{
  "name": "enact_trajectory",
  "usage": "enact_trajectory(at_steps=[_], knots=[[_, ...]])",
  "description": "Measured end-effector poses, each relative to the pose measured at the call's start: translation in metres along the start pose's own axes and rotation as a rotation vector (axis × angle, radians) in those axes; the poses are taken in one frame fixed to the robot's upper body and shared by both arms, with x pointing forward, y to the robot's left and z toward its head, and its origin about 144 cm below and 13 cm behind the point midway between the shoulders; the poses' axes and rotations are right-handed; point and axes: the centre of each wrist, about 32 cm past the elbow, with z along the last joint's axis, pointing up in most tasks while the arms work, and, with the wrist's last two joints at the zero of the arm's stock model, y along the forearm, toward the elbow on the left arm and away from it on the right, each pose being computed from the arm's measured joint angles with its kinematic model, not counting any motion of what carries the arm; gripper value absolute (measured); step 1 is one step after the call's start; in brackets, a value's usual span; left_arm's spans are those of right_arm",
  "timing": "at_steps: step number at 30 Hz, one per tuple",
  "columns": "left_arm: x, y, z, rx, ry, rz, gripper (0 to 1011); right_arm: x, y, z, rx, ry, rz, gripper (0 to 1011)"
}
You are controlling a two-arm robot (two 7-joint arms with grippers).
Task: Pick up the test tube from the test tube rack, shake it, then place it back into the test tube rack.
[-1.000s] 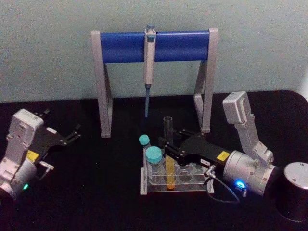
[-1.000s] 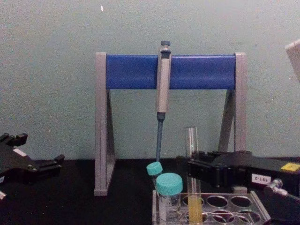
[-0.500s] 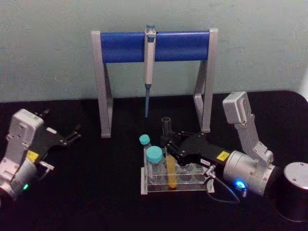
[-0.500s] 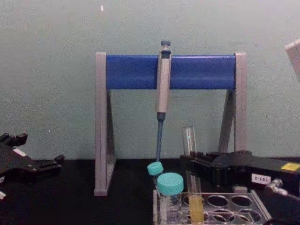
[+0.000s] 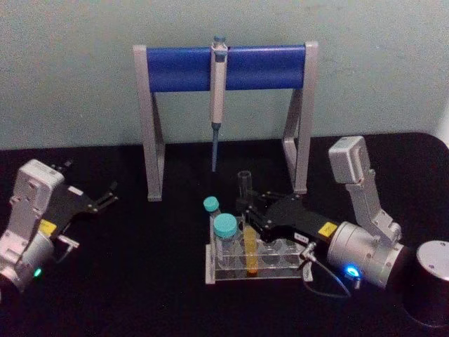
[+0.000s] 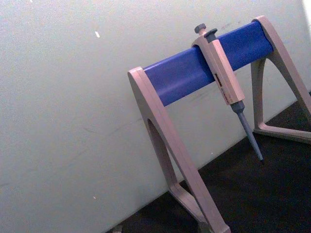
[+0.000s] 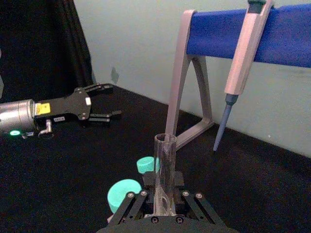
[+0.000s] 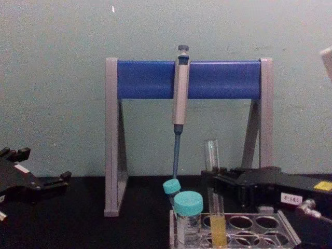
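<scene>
Silver wrists (image 5: 361,254), black fingers (image 5: 103,200), yellow labels (image 5: 326,228), grey camera housings (image 5: 349,158).

The head view looks down from high up at the black table (image 5: 154,281). The chest view sits low and looks straight across. The left wrist view looks tilted. The right wrist view sits close behind the tall clear glass tube (image 7: 164,165). All four share the tall grey stand with a blue bar (image 5: 182,69).

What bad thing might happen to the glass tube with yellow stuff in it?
The test tube has no cap, so hard shaking may splash the yellow liquid out. The right tool grips it close beside the teal-capped tube, so a slanted lift may knock that or tug the rack.
</scene>
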Motion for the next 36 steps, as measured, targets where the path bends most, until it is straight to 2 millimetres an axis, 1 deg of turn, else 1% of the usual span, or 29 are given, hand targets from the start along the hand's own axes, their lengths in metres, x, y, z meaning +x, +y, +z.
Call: enact_trajectory(at_steps=[10, 19, 24, 28, 36], knots=[[0.000, 0.000, 0.000, 0.000, 0.000, 0.000, 1001, -0.002, -0.004, -0.001, 0.077, -0.003, 0.015, 229], [0.000, 0.000, 0.000, 0.000, 0.000, 0.000, 1001, -0.005, -0.013, -0.002, 0.122, -0.023, 0.025, 229], [0.000, 0.000, 0.000, 0.000, 0.000, 0.000, 1001, -0.004, -0.018, 0.007, 0.150, -0.056, 0.027, 229], [0.000, 0.000, 0.000, 0.000, 0.000, 0.000, 1001, -0.003, -0.022, 0.019, 0.179, -0.089, 0.034, 229], [0.000, 0.000, 0.000, 0.000, 0.000, 0.000, 1001, 0.005, -0.021, 0.042, 0.231, -0.134, 0.031, 229]])
